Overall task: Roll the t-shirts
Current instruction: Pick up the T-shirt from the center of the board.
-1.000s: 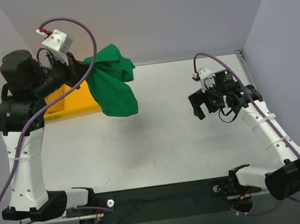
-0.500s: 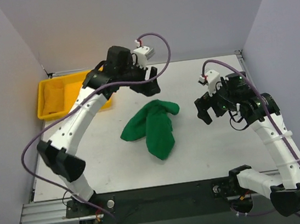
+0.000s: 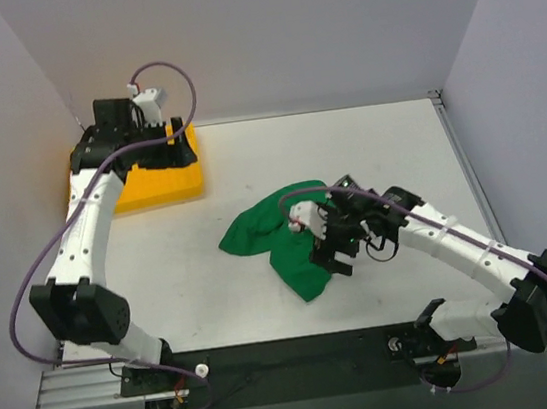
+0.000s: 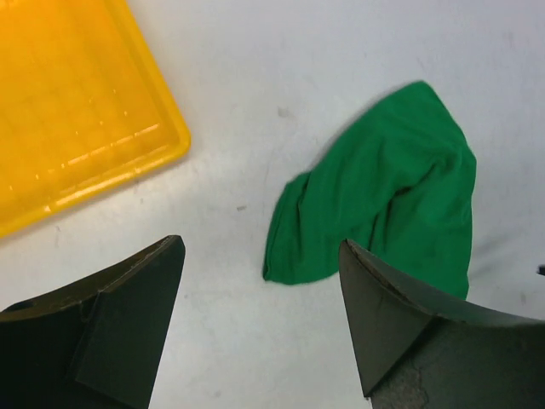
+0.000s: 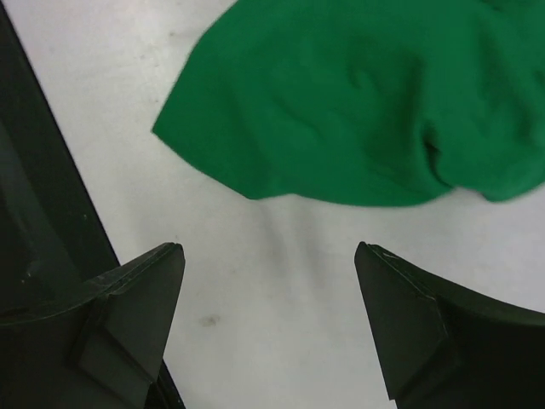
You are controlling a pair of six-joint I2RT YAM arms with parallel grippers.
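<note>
Green t-shirt [image 3: 275, 232] lies crumpled in a heap, mid-table [image 3: 397, 148], a bit toward the near edge. Not flat, not rolled. Folds bunched, one lobe pointing left, one toward the arm bases.

Right gripper [image 3: 332, 253] hangs over the shirt's right side. Jaws spread, nothing between them. In the wrist view the cloth edge sits just beyond the fingertips, bare table under the gap.

Left gripper [image 3: 168, 150] is well apart from the shirt, up over the yellow tray [image 3: 155, 187] at far left. Jaws also spread and empty.

Step in hand, as I judge it: get a first hold on the shirt to spread it out before rolling.

To do it well:
- come down on a single outer edge, not the thick bunch
- pinch one layer at a hem or corner
- bring the left gripper in for the opposite edge
- pull flat, sleeves in, before rolling starts

Risk: grabbing several folds drags the whole lump.
</note>
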